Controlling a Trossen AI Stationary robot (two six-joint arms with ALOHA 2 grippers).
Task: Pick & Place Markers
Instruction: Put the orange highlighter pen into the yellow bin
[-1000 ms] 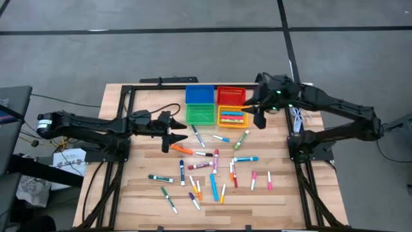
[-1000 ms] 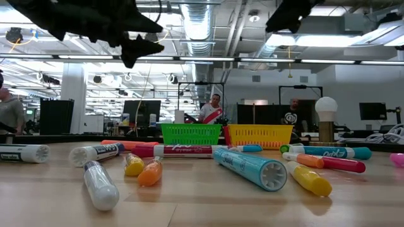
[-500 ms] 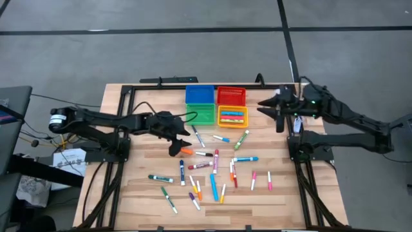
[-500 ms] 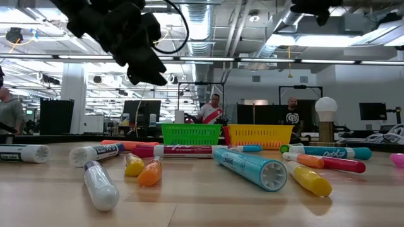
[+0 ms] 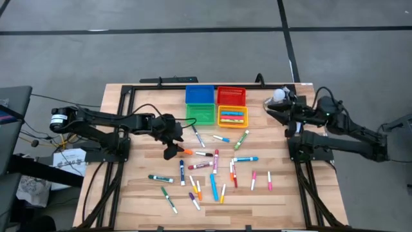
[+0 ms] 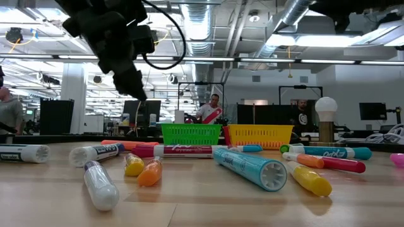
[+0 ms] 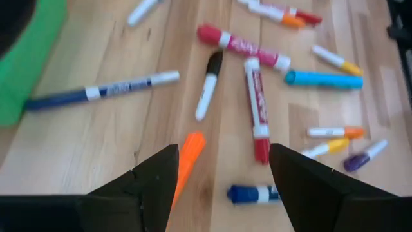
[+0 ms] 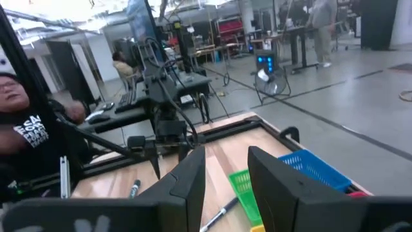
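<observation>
while angled down, left hand (image 7: 219, 174) hovers open-fingered over orange marker (image 7: 187, 158).

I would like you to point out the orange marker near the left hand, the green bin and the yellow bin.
orange marker (image 7: 187, 156), left wrist view, middle of its barrel.
green bin (image 5: 201, 115), high view, its floor.
yellow bin (image 6: 260, 135), low view, its front wall.
</observation>
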